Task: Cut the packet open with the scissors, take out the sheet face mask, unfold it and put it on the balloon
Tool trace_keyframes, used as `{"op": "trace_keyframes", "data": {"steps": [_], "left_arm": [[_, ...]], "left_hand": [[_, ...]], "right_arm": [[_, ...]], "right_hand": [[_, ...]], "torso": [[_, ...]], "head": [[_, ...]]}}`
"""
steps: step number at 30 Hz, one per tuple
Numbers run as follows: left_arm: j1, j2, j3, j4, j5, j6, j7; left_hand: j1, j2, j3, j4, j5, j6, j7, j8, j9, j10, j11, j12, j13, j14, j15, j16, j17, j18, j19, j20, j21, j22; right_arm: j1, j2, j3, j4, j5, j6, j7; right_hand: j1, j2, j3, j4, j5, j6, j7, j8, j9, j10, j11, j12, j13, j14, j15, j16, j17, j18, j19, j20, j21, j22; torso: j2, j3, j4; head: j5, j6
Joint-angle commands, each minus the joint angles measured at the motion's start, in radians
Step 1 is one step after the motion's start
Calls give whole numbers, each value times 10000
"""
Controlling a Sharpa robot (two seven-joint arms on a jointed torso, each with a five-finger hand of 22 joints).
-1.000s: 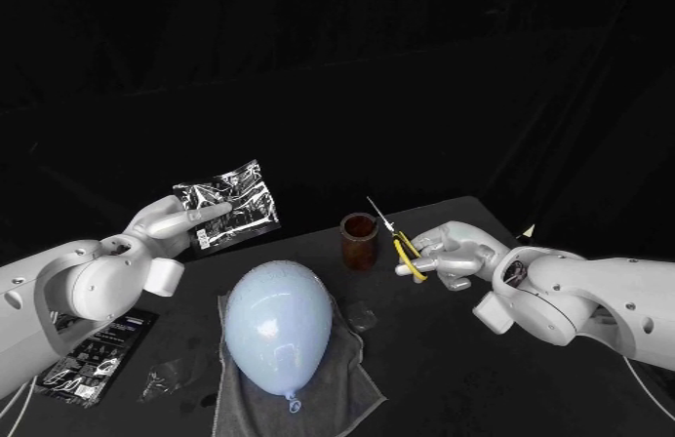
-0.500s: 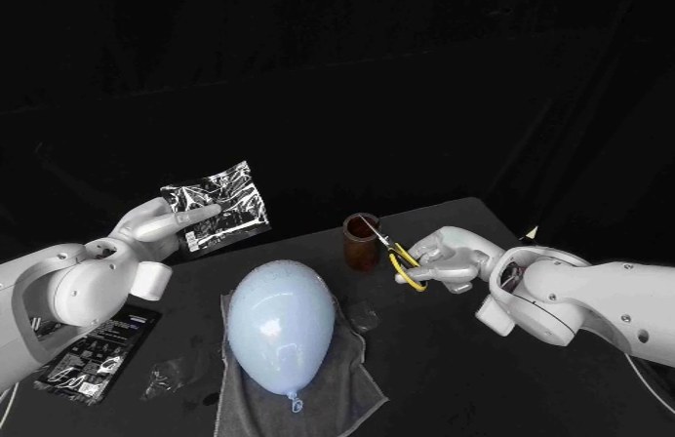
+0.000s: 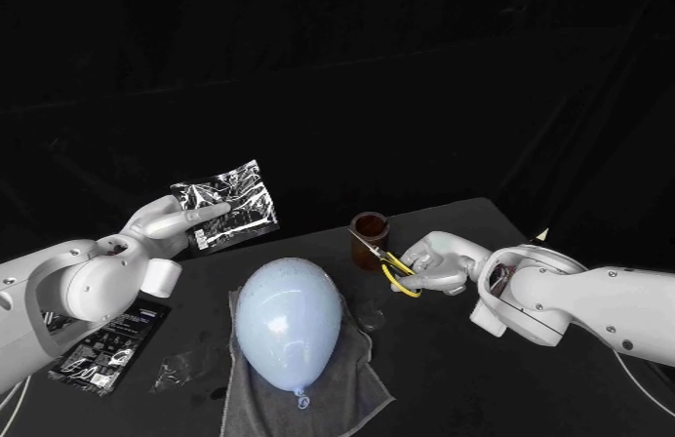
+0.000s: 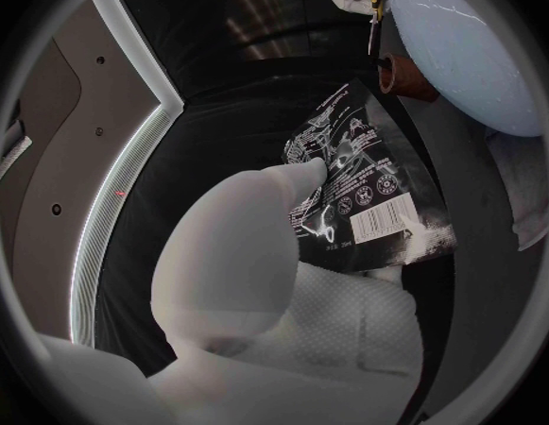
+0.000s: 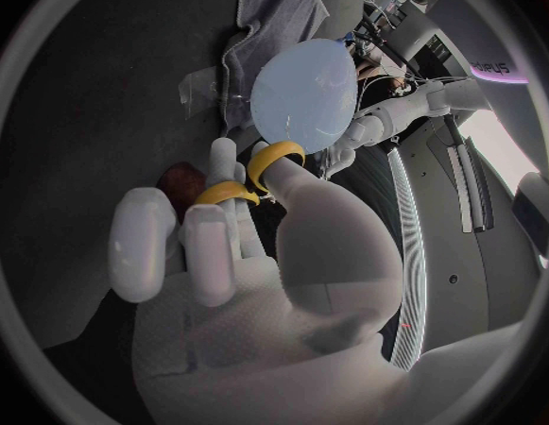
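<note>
The black tabletop carries a pale blue balloon, which lies on a grey cloth at the middle of the near edge, just as it did a second ago. The left hand is raised above the tabletop's left side. It pinches the silver packet by its left side between thumb and fingers, and the packet has barely shifted from where it was held before. The right hand has sunk and drawn in toward the brown cup, which stands near the far edge. Its fingers are curled through the yellow loops of the scissors. A second ago the blades pointed up past the cup; now they are lower and cross the cup's front. A second, black packet lies flat at the left edge.
</note>
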Motion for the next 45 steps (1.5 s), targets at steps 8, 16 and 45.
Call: {"op": "trace_keyframes", "data": {"steps": [8,16,45], "left_arm": [[-117,-137,-168,80,123,-154,-165],[-595,-709,-267,289,307,468,-453],[-2103,-2522,-695,603,-833,865,-1275]], "left_hand": [[-154,62,-41,-23,35,22,59,39,789,80,-47,23,18,65,-17,-30,18,157,-39,-22,59,24],[-171,69,-45,-21,35,24,54,41,797,88,-51,24,18,74,-20,-27,22,159,-35,-22,68,27],[-391,136,-89,56,33,-52,48,37,871,56,-45,0,9,58,-6,-66,44,156,-9,-12,162,58]], "right_arm": [[26,348,16,-51,-559,-706,13],[69,453,26,-66,4,-1360,591],[51,590,28,-446,585,-1858,1170]], "right_hand": [[84,-46,2650,-897,-44,36,16,51,23,843,-641,-27,-12,460,56,-40,41,119,-18,31,18,1447],[98,-50,2691,-877,-49,43,10,53,37,864,-646,-27,-13,470,52,-22,78,108,6,29,64,1468],[130,-58,2759,-853,-57,45,9,49,56,876,-649,-39,-18,477,47,-14,93,106,16,25,78,1475]], "torso": [[-11,1,16],[-22,-40,29],[-178,-197,212]], "head": [[700,-140],[1594,-446],[4191,-1810]]}}
